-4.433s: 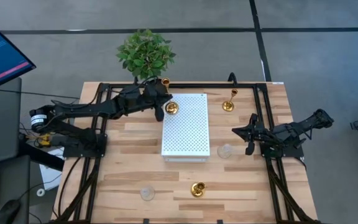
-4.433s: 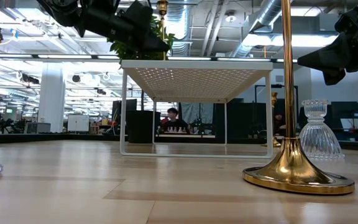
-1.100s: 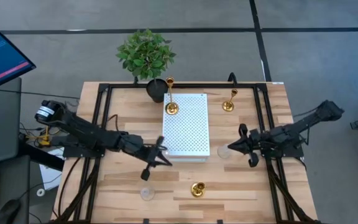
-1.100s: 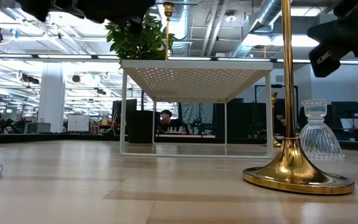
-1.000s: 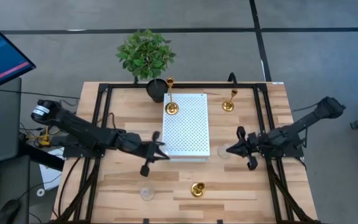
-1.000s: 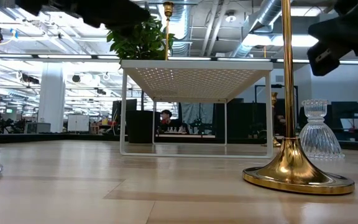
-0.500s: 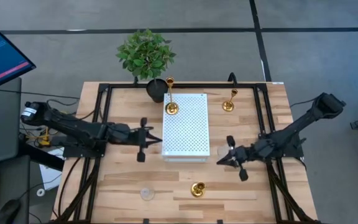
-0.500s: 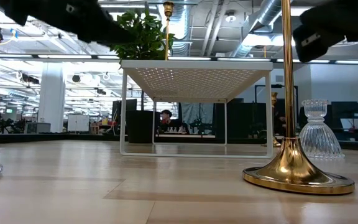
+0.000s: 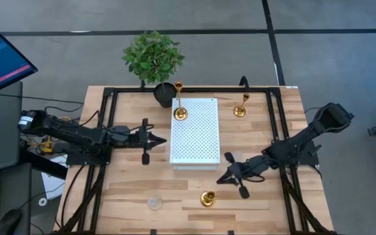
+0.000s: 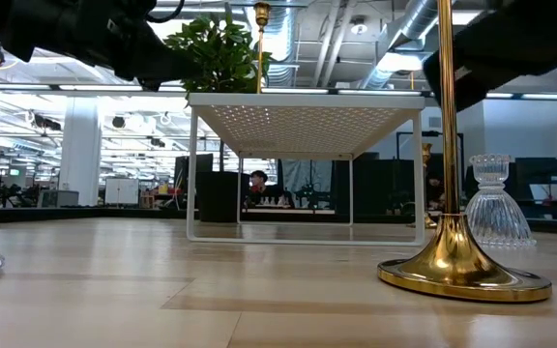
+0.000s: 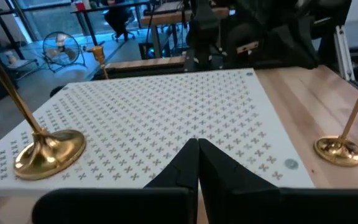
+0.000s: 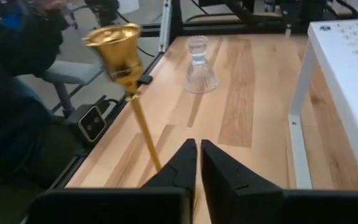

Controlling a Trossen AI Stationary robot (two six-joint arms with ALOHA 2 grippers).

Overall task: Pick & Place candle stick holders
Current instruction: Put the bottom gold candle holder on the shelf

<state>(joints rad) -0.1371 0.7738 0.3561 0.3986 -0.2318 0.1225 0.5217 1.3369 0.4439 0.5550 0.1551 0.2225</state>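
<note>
The white perforated board (image 9: 195,132) stands on thin legs near the middle of the bench (image 9: 129,189) and serves as the reference point here.

Left claw (image 9: 154,140): positioned just beside the board's left edge, level with its middle. In the left wrist view the two dark fingers (image 11: 194,163) lie pressed together with no gap, and they hold nothing.

Right claw (image 9: 224,177): positioned off the board's front right corner, above the bench. In the right wrist view its fingers (image 12: 194,163) are closed to a narrow slit and grip nothing; the stem of the front gold holder (image 12: 126,81) stands just beside them, apart from the fingers.

Candle stick holders:
- A tall gold holder (image 9: 179,111) stands upright on the board's top surface, at its rear left corner.
- A second gold holder (image 9: 239,109) stands on the bench, right of the board's rear right corner.
- The front gold holder (image 9: 207,198) stands on the bench ahead of the board's front edge, near the right claw.
- One clear glass holder (image 9: 153,203) stands on the bench ahead of the board's front left corner.
- A second clear glass holder (image 10: 496,205) shows in the low view, right of the board's right leg and behind the front gold holder's base.

A green plant in a black pot (image 9: 153,60) stands behind the board's rear left corner.
</note>
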